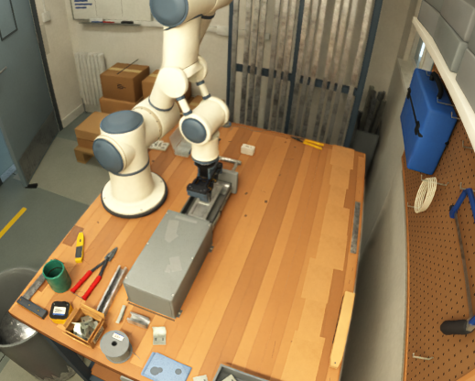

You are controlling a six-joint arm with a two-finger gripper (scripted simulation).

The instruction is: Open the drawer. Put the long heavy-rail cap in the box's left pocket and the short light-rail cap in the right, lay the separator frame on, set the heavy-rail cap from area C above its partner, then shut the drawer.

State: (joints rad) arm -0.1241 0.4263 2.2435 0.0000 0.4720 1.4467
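The open drawer (211,201) sticks out of the grey cabinet (169,262) toward the back of the bench, and my arm hides most of its inside. The box and its pockets are out of sight under the gripper. A small white cap (247,148) lies on the bench behind the drawer. Another small pale part (159,335) lies near the front edge, beside a short metal piece (138,319). My gripper (202,190) hangs straight down inside the drawer. It is closed on a small part that I cannot make out.
A small wooden crate (84,325) of parts sits at the front left corner. A green cup (56,275), red pliers (93,274), two rails (111,289) and a spool (116,346) lie around it. The robot base (132,192) stands left of the drawer. The right half of the bench is bare wood.
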